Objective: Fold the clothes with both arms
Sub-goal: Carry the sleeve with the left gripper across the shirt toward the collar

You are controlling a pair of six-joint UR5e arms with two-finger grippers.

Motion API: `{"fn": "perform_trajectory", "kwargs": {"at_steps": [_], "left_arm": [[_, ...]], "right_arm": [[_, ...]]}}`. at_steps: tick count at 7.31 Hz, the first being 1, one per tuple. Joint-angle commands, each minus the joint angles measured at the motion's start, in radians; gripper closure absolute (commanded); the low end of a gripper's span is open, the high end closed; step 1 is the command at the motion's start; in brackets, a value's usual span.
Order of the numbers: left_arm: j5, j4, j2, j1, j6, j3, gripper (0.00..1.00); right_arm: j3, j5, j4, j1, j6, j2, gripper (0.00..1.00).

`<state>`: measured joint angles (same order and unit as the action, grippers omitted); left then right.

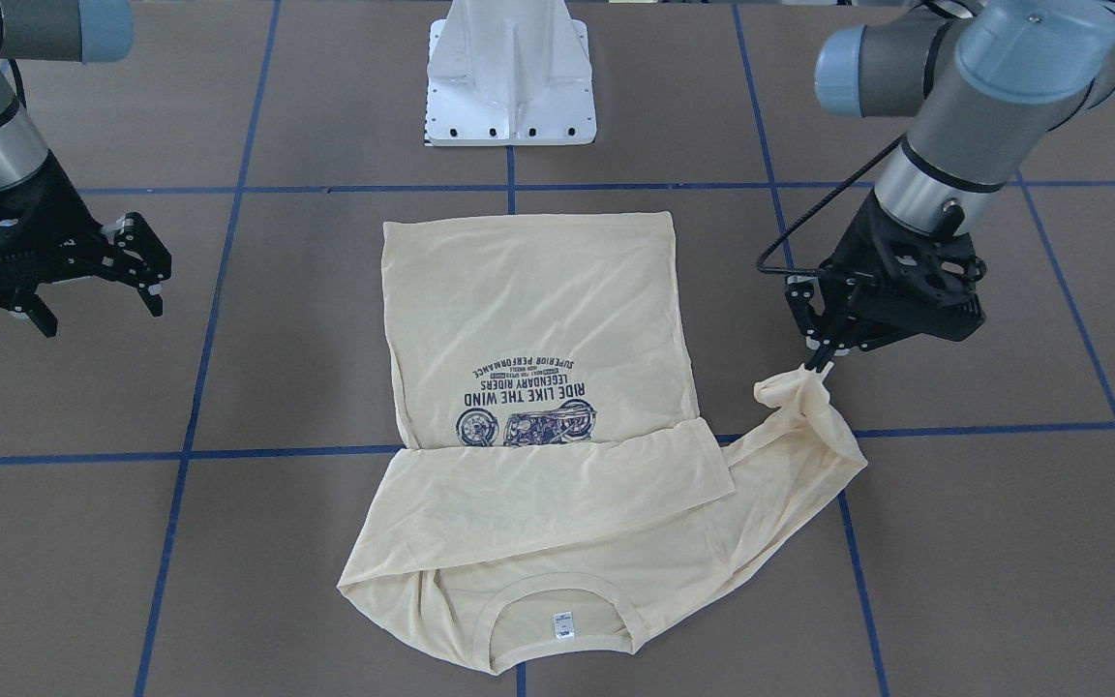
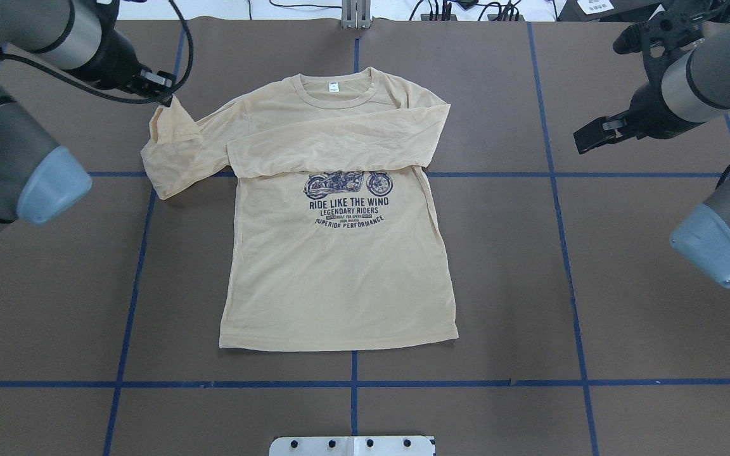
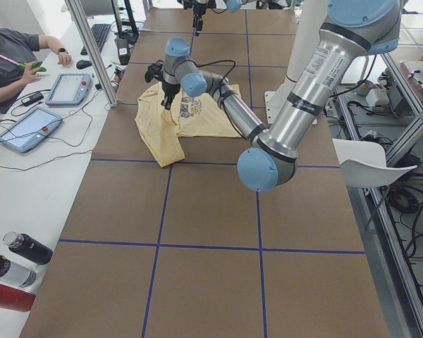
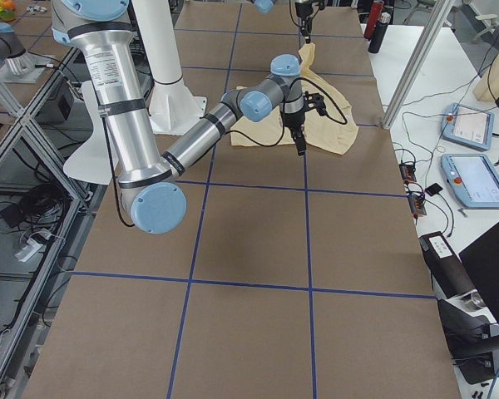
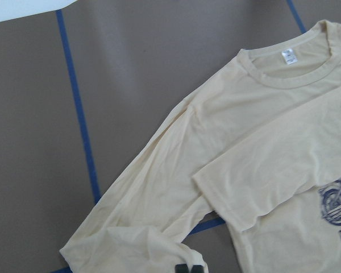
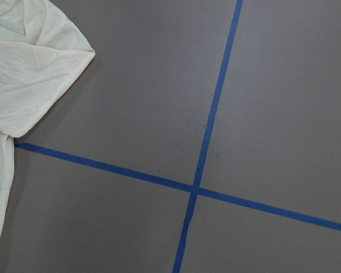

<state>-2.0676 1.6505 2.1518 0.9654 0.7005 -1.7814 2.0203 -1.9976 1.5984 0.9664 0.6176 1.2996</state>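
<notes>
Front-facing view: the shirt [image 1: 538, 290] is laid flat at mid-table, one sleeve [image 1: 557, 494] folded across the chest. The other cuff [image 1: 790, 389] is pinched by the left gripper [image 1: 821, 366]; the right gripper [image 1: 98, 308] is spread, apart from the cloth. Overhead view: that cuff [image 2: 165, 119] is raised beside the shoulder. The second sleeve fold is judged in hand; next the cuff must be carried across the chest and released.

A matte brown surface [image 2: 498, 285] is crossed by blue tape lines [image 2: 564, 253]. Along the surface's edge a long white desk [image 3: 28, 183] is set, on which two blue-grey tablets [image 3: 28, 129] and three bottles [image 3: 27, 248] are laid.
</notes>
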Motion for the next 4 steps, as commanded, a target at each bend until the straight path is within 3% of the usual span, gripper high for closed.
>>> {"fn": "perform_trajectory", "kwargs": {"at_steps": [1, 2, 4], "left_arm": [[0.0, -0.047, 0.225, -0.007, 0.082, 0.155, 1.0], [0.001, -0.047, 0.318, -0.026, 0.127, 0.249, 1.0], [0.052, -0.017, 0.578, -0.132, 0.281, 0.55, 1.0]], "right_arm": [[-0.002, 0.0, 0.0, 0.0, -0.001, 0.003, 0.0], [-0.002, 0.0, 0.0, 0.0, 0.001, 0.003, 0.0], [-0.003, 0.0, 0.0, 0.0, 0.001, 0.0, 0.0]]}}
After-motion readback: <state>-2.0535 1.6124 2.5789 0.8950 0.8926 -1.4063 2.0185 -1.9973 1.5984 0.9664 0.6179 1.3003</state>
